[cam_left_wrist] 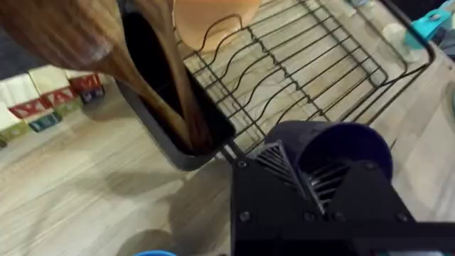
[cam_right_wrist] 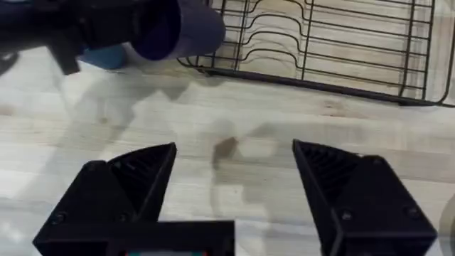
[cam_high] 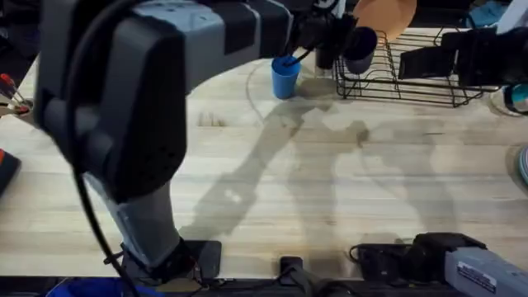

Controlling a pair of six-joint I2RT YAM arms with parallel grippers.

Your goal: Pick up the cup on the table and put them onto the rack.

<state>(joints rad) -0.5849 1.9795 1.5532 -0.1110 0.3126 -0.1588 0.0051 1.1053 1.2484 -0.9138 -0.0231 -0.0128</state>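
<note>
- The left gripper (cam_high: 351, 45) is clamped on the dark navy plastic tumbler (cam_high: 360, 47), holding it tilted over the near-left corner of the large black wire dish rack (cam_high: 412, 78).
- The bright blue plastic tumbler (cam_high: 285, 77) stands upright on the pale wooden table (cam_high: 330, 181), just left of that rack and apart from it.
- A black utensil holder (cam_left_wrist: 170, 107) with wooden utensils (cam_left_wrist: 106, 43) stands against the rack's left end.
- The right gripper (cam_right_wrist: 234, 195) hovers above bare table in front of the rack, fingers spread wide apart, holding nothing.
</note>
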